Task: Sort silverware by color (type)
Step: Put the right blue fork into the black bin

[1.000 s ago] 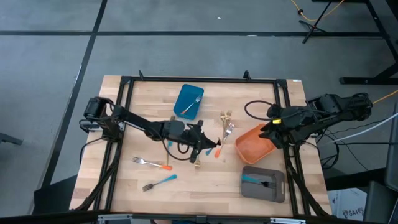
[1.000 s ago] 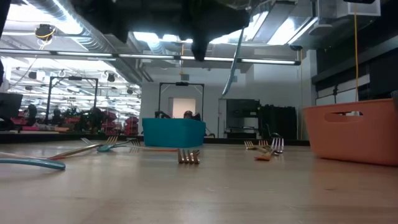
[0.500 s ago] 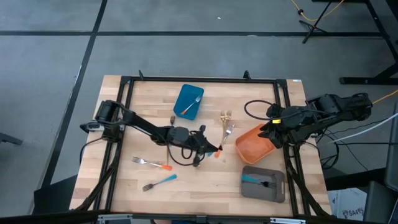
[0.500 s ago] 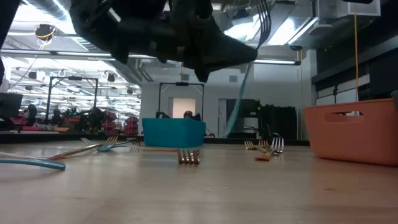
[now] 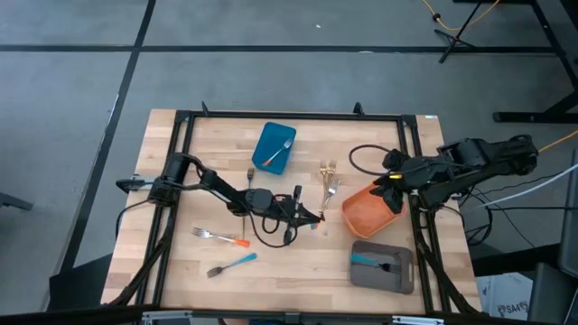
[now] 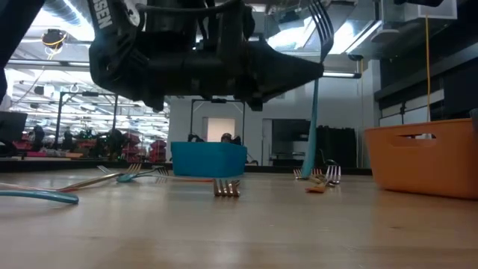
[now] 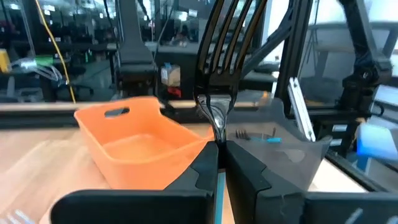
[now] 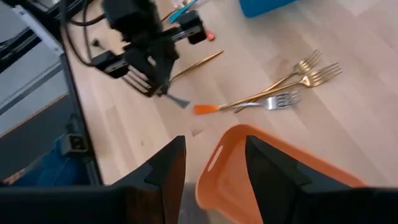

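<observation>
My left gripper point(image 5: 312, 217) hovers over the table's middle, shut on a blue-handled fork point(image 6: 312, 112) whose tines point(image 7: 224, 43) point up. My right gripper point(image 8: 214, 180) is open above the orange container point(image 5: 368, 209) at the table's right. More forks lie flat on the wood: gold ones point(image 5: 327, 170), an orange-handled one point(image 5: 219, 237) and a blue-handled one point(image 5: 230, 264). A further fork rests in the blue container point(image 5: 274, 147), and a blue-handled one in the grey container point(image 5: 382, 266). My left gripper pinches the fork's slim neck point(image 7: 217, 130) between its two fingers point(image 7: 249, 171), just where the metal meets the blue handle. The fingers come level from the table's left and lie across the fork. It is lifted clear and stands upright, handle point(image 6: 311, 142) hanging below.
The orange container point(image 7: 134, 146) and grey container point(image 7: 273, 149) sit ahead of my left gripper, toward the table's right. A gold fork point(image 8: 193, 65) lies on the wood beneath the left arm. A black frame rails the table's edges point(image 5: 289, 116). Bare wood shows near the front edge.
My left gripper has carried the fork toward the table's right and slightly toward its near edge, coming lower over the wood. The fork has stayed clear of the table and now stands upright with tines up.
</observation>
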